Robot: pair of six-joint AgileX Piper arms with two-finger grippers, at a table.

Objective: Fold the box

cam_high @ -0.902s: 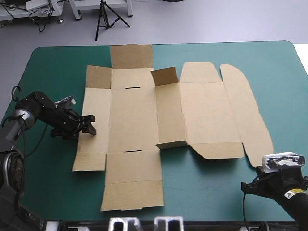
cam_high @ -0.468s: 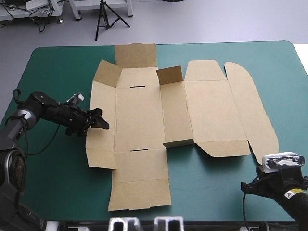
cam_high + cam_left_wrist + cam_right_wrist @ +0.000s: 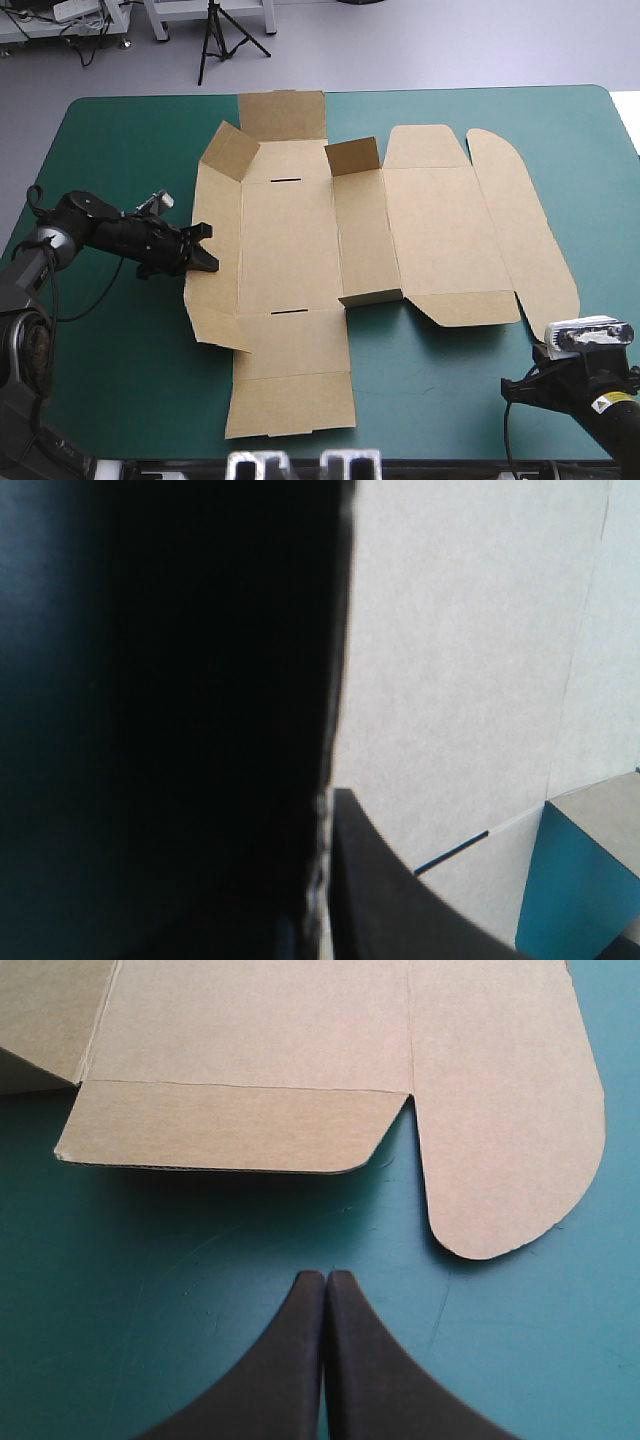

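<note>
Left arm reaches in low from the left; left gripper [image 3: 209,249] clamped on the edge of the box [image 3: 290,240]. Right arm parked near right; right gripper [image 3: 325,1288] fingers pressed together.

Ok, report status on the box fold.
Left gripper shut on the box, left edge. Right gripper shut, clear of it. Mostly flat, two far flaps raised. Nothing in the way.

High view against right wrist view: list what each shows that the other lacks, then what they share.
High view only: the whole box, its far-left flap raised, and the left gripper at its left edge. Right wrist view only: nothing. Both: the right gripper, shut, and the box's rounded flap on the teal-green cover.
</note>
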